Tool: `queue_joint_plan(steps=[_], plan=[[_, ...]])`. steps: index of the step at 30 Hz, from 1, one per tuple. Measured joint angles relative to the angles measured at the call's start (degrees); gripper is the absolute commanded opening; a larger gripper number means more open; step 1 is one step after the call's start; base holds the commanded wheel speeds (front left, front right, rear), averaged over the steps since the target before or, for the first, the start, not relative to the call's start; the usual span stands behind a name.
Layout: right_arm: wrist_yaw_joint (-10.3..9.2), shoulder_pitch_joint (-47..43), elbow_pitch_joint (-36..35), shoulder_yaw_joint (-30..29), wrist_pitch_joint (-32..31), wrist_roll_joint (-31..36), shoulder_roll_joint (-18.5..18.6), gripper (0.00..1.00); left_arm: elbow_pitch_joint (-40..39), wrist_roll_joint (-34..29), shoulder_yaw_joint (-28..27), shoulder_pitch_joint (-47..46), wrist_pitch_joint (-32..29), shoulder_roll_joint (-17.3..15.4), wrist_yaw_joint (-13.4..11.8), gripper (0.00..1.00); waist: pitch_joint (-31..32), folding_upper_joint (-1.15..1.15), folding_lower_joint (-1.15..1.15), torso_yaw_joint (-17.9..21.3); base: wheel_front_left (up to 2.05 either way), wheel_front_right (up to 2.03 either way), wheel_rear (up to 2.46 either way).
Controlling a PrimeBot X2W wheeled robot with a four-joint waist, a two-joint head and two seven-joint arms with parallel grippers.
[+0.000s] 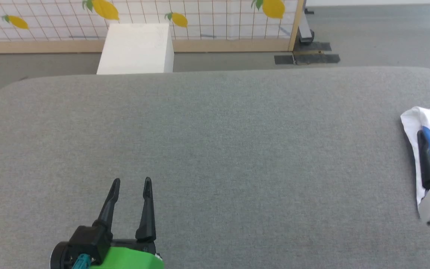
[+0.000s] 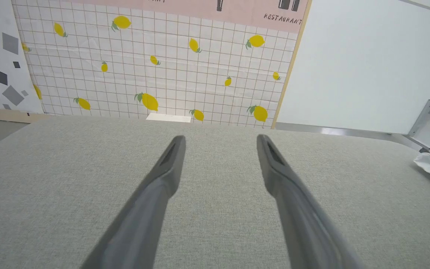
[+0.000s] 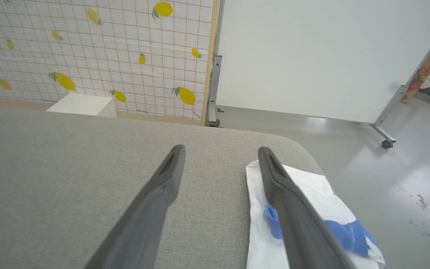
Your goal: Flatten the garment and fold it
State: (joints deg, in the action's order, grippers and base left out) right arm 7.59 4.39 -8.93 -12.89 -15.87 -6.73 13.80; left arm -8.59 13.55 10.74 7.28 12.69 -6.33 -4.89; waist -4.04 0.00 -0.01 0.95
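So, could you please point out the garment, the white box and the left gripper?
garment [image 3: 327, 207], right wrist view, white body
white box [image 1: 136, 48], head view, top face
left gripper [image 1: 131, 180], head view, between its fingertips

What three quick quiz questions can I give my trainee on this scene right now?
1. Which gripper is over the shirt?
2. True or false: the left gripper is shut.
3. Relative to the table, the box stands: A on it; B beyond its far edge; C under it.
Key: 1 the right gripper; 2 false, it is open; 3 B.
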Motion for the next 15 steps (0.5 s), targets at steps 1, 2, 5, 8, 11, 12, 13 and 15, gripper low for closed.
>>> queue_joint_plan(steps=[1, 2, 5, 8, 11, 12, 13, 15], plan=[[0.0, -1.1, -1.2, -0.1, 0.8, 0.5, -1.3, 1.0, 0.1, 0.0, 0.0, 0.2, 0.0, 0.0, 0.0, 1.0, 0.3, 0.0, 0.0, -0.2, 0.0, 0.0, 0.0], [0.0, -2.7, -2.5, -0.2, 2.0, 1.4, -3.2, 1.0, 0.1, 0.0, 0.1, 0.4, 0.0, -0.1, -0.2, 1.0, 0.8, 0.0, 0.0, -0.4, 0.0, 0.0, 0.0], [0.0, -6.4, -4.1, 0.7, 4.3, 3.3, -7.1, 1.0, 0.5, 0.1, 0.3, 0.8, 0.0, -0.1, -0.3, 1.0, 1.5, 0.0, 0.0, -1.1, 0.0, 0.0, 0.0], [0.0, -9.8, -4.6, 1.7, 5.7, 4.3, -9.3, 1.0, 1.1, 0.1, 0.7, 1.3, 0.0, -0.3, -0.3, 1.0, 2.1, 0.0, 0.0, -1.8, 0.0, 0.0, 0.0], [0.0, -12.2, -4.5, 1.9, 7.3, 4.7, -10.3, 1.0, 1.9, 0.1, 1.0, 1.8, 0.0, -0.3, -0.5, 1.0, 2.6, 0.0, 0.0, -2.3, 0.0, 0.0, 0.0], [0.0, -12.9, -4.5, 2.1, 8.1, 5.0, -10.5, 1.0, 2.2, 0.1, 1.2, 2.0, 0.0, -0.4, -0.5, 1.0, 2.7, 0.0, 0.0, -2.5, 0.0, 0.0, 0.0], [0.0, -13.3, -4.3, 2.3, 8.8, 5.2, -10.6, 1.0, 2.5, 0.1, 1.3, 2.2, 0.0, -0.4, -0.5, 1.0, 2.7, 0.0, 0.0, -2.6, 0.0, 0.0, 0.0], [0.0, -14.1, -3.4, 2.8, 10.7, 5.1, -10.8, 1.0, 3.1, 0.1, 1.6, 2.4, 0.0, -0.4, -0.5, 1.0, 3.0, 0.0, 0.0, -2.9, 0.0, 0.0, 0.0]])
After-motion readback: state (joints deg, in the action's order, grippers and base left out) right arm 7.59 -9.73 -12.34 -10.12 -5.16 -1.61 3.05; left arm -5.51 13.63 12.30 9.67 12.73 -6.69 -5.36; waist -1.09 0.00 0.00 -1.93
